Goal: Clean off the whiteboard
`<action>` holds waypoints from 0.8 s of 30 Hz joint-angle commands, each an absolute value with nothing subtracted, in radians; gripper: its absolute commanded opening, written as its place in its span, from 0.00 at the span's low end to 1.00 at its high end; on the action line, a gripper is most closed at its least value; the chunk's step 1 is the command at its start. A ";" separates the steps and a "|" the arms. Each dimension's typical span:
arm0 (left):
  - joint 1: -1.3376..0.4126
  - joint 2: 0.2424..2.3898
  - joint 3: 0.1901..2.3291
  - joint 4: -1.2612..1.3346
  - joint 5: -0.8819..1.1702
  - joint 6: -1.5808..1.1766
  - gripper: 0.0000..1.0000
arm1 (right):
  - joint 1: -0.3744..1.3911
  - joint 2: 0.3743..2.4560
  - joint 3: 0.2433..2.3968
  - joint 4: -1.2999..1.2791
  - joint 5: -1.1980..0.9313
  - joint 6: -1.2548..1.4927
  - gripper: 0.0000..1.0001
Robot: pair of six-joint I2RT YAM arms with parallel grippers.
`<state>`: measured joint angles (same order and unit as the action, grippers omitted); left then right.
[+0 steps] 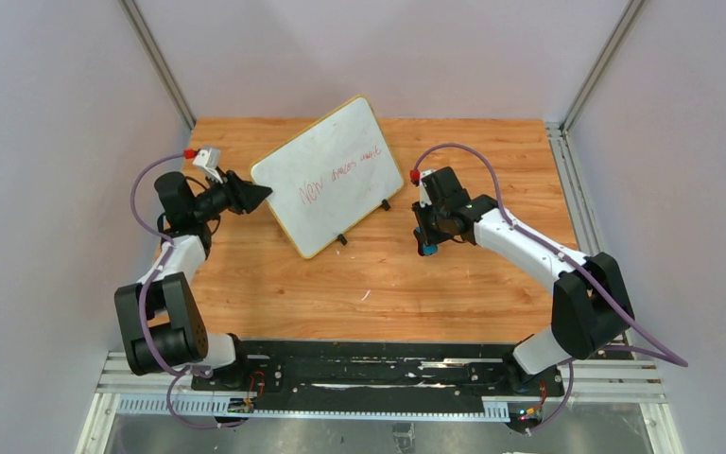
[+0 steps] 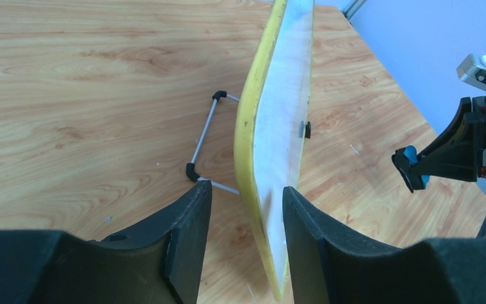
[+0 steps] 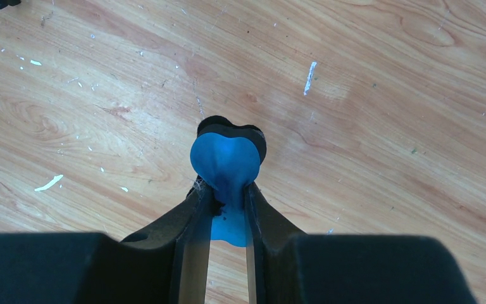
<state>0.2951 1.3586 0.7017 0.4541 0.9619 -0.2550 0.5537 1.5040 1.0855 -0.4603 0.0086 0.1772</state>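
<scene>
The whiteboard, white with a thin yellow frame and red handwriting, stands tilted on black feet at the back middle of the table. My left gripper straddles its left edge. In the left wrist view the board runs edge-on between the fingers. The right finger is at its white face, and a gap shows between the left finger and the yellow back. My right gripper hovers right of the board, shut on a blue eraser, which bulges past the fingertips.
A thin wire stand with black corner caps props the board from behind. The wooden table bears small white flecks. Grey walls and metal rails close in the sides. A black base rail runs along the near edge.
</scene>
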 commanded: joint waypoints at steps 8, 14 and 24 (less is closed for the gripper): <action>0.270 1.359 0.733 0.502 0.973 -0.278 0.40 | 0.527 1.494 1.114 -0.456 0.002 0.162 0.23; 0.268 1.356 0.732 0.502 0.977 -0.285 0.26 | 0.525 1.492 1.112 -0.456 0.000 0.162 0.23; 0.267 1.351 0.730 0.503 0.982 -0.292 0.12 | 0.516 1.506 1.117 -0.434 0.007 0.167 0.01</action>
